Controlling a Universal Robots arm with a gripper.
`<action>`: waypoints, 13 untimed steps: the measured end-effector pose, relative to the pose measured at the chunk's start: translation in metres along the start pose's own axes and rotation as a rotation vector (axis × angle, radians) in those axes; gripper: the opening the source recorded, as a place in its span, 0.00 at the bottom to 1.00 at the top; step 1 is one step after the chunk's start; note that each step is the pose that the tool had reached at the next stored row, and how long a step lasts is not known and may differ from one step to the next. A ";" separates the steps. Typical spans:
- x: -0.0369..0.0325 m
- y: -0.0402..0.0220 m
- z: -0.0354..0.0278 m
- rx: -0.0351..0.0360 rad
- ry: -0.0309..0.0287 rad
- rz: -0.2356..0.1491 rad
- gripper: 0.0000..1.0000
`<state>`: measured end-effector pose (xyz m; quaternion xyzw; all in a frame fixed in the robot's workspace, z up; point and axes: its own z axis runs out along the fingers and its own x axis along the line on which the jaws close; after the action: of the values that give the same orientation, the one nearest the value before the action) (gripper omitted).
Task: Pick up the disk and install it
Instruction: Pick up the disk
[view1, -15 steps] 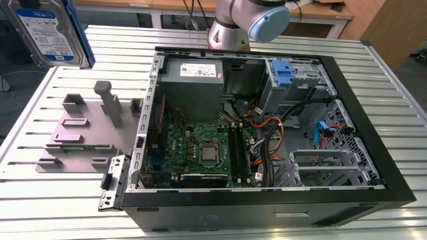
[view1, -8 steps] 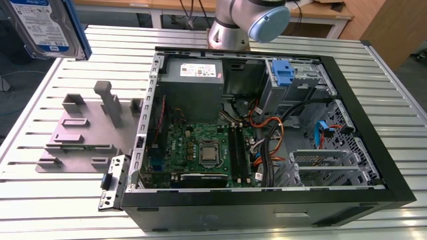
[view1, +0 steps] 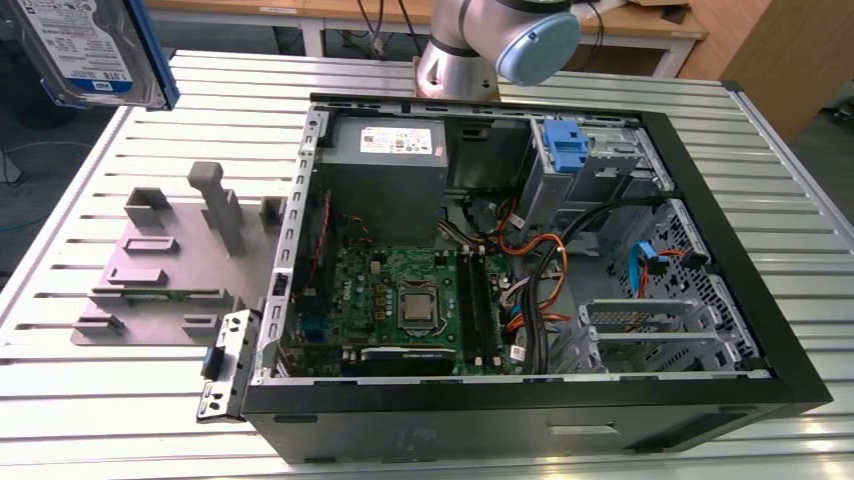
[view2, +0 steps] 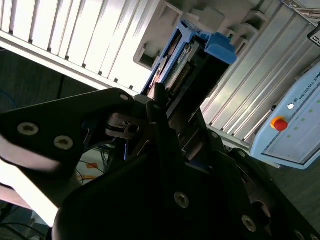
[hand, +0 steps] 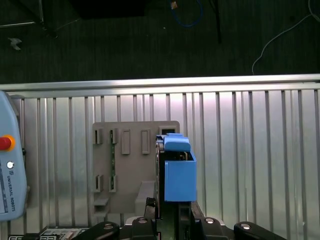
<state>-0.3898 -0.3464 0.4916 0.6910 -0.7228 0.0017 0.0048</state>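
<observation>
1. The gripper (hand: 170, 222) is clamped on the disk (hand: 178, 175), which juts out from between its jaws, edge-on in both wrist views, the blue carrier frame outermost.
2. In the exterior view the disk (view1: 91, 50) hangs in the air with its label showing, at the exterior view's upper left, clear of the slatted metal table (view1: 80, 390).
3. Below it on the table lies a grey fixture plate (view1: 174, 260) with upright holders.
4. To the exterior view's right of the plate lies the open computer case (view1: 747, 300), with its motherboard (view1: 400, 300), grey power supply (view1: 387, 150) and a blue bracket (view1: 567, 145) in the drive bay.
5. The arm (view1: 494, 45) stands behind the case.
</observation>
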 end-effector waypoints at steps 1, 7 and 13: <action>0.0000 -0.0001 0.0000 -0.0001 0.0000 0.000 0.35; -0.0002 -0.0034 -0.0001 -0.0001 0.0000 0.000 0.35; -0.0004 -0.0082 0.0000 0.0000 0.0000 0.000 0.35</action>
<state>-0.3817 -0.3464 0.4916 0.6910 -0.7228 0.0017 0.0048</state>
